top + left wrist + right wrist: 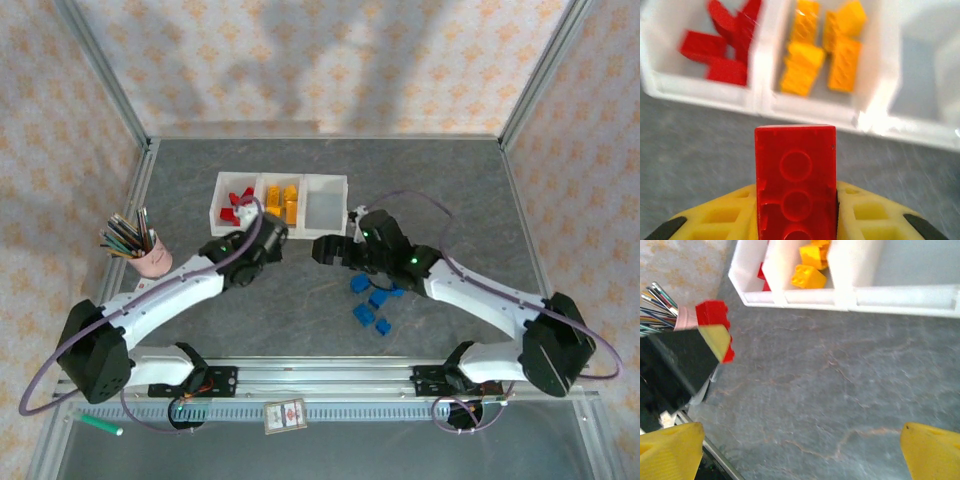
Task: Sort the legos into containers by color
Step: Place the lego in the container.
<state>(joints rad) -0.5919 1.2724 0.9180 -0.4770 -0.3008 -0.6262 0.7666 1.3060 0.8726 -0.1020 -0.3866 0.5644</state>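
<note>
- Red brick (795, 185) pinched between the yellow fingers (715, 217) of the left gripper (795, 212), which press on its two long sides. It is held on the near side of the tray (810, 107), apart from it.
- Its long axis runs straight out from the gripper toward the tray's near wall, and its far end points close to the divider between the left and middle compartments. A face marked with round rings is turned to the wrist camera.
- Left compartment (238, 190): a loose heap of red bricks (722, 42), lying at mixed angles.
- Middle compartment (283, 186): yellow-orange bricks (822, 50), several longer ones lying roughly front to back across the tray.
- Right compartment (325, 205): bare pale floor in view.
- Right gripper (800, 450) hovers with its fingers spread wide over grey table (840, 380), on the near side of the tray's right half.
- Blue bricks (372, 300) lie in a small scatter on the table, nearer the arm bases than the tray and toward its right end.
- Pink cup (150, 260) of pencils stands beyond the tray's left end, on the near side.
</note>
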